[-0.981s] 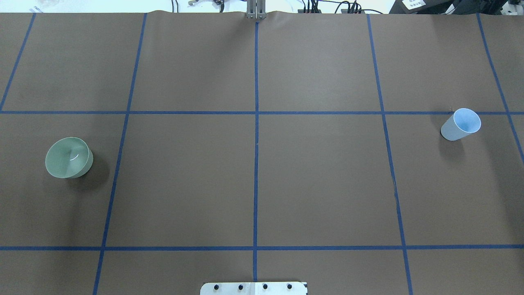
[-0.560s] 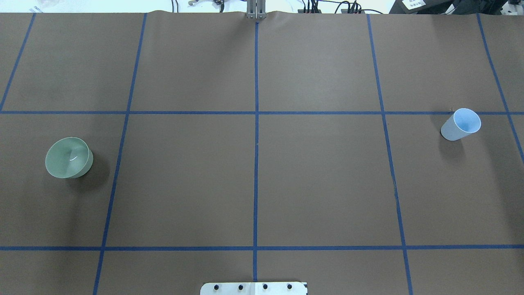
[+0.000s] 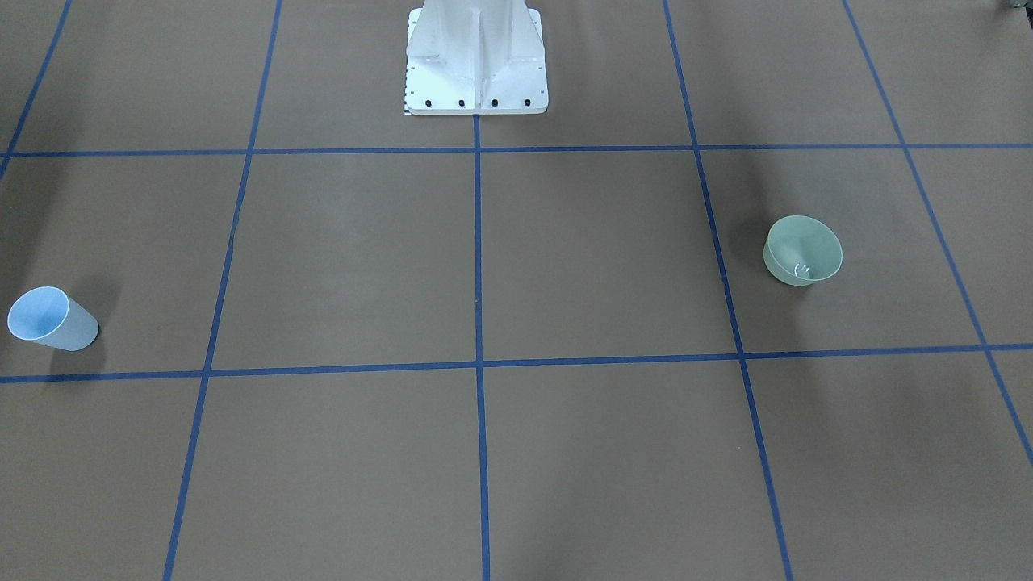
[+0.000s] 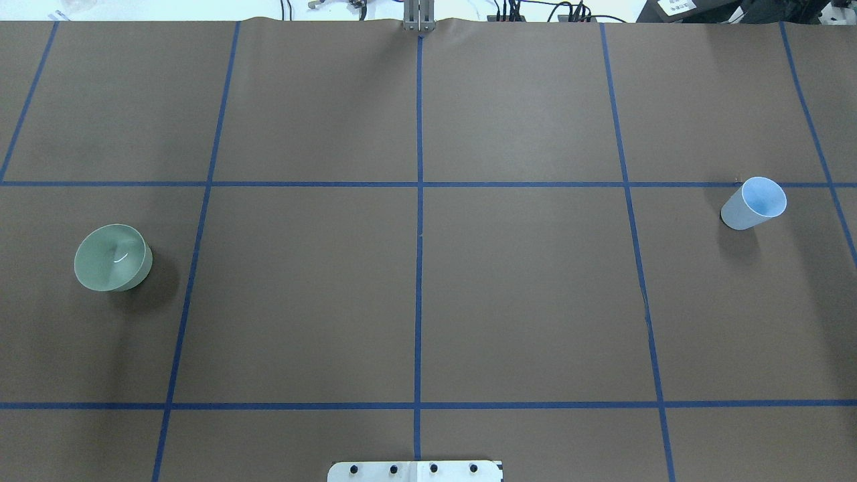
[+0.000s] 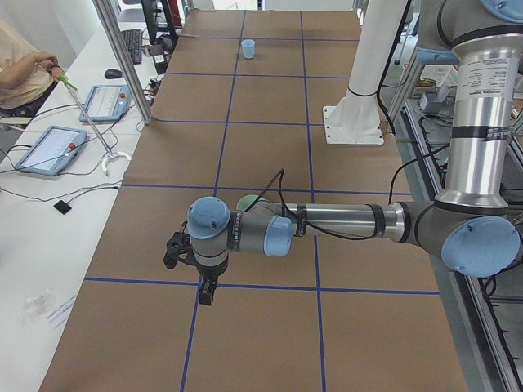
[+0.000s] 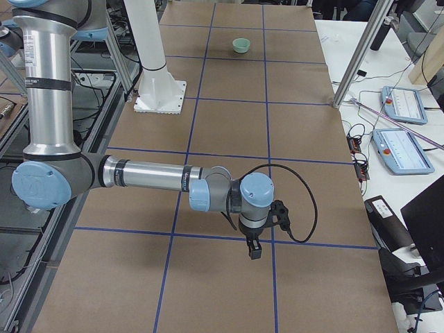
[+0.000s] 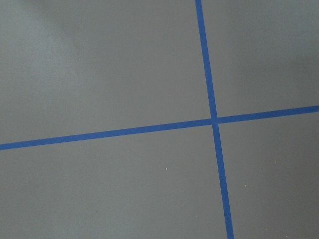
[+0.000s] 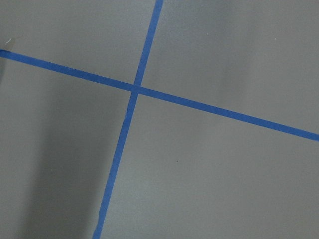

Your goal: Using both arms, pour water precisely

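Brown paper [image 4: 522, 288] covers the table, and blue tape lines [image 4: 419, 234] divide it into a grid. We find 2 vessels on it, well apart: a green bowl [image 4: 112, 258] stands at the robot's left end and a light-blue cup [image 4: 753, 203] at its right end. The white pedestal [image 3: 476, 56] stands at the robot's edge, on the centre tape line.

The left arm [image 5: 327, 222] reaches out level above the table. In the left side view its forearm hides part of the bowl. The left gripper [image 5: 207, 296] points down over a tape crossing.

The right arm [image 6: 149, 175] reaches out level in the same way at the opposite end. The right gripper [image 6: 254, 250] points down near a tape crossing.

Each wrist view shows only paper and 1 tape crossing. Each gripper appears in 1 side view only, so we cannot tell whether its fingers are set wide or narrow.
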Robot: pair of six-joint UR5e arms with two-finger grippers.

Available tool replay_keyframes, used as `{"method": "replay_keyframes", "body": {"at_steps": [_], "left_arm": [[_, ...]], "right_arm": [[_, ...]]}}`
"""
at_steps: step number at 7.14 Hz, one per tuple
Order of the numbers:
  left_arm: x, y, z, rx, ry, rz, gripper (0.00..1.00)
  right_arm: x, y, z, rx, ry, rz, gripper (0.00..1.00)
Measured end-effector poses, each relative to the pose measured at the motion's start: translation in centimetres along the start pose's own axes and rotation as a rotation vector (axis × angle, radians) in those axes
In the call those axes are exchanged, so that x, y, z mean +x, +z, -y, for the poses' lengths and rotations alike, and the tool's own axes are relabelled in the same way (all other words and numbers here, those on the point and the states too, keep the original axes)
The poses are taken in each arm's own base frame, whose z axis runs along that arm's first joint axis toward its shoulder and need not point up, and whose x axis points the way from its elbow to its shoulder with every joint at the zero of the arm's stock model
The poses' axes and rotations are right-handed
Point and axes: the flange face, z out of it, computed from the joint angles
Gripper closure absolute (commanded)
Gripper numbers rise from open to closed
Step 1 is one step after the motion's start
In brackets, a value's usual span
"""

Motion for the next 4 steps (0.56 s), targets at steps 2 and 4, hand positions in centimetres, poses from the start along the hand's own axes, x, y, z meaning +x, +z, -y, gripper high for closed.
{"method": "replay_keyframes", "body": {"at_steps": [2, 4], "left_arm": [[0.02, 0.0, 0.0, 0.0, 0.0, -0.002, 0.0], [-0.12, 0.23, -0.5, -0.004, -0.004, -0.004, 0.0]], "right_arm": [[-0.01, -0.06, 0.08, 0.002, 0.002, 0.001, 0.0], [-0.1, -0.04, 0.01, 0.005, 0.0, 0.013, 0.0]]}}
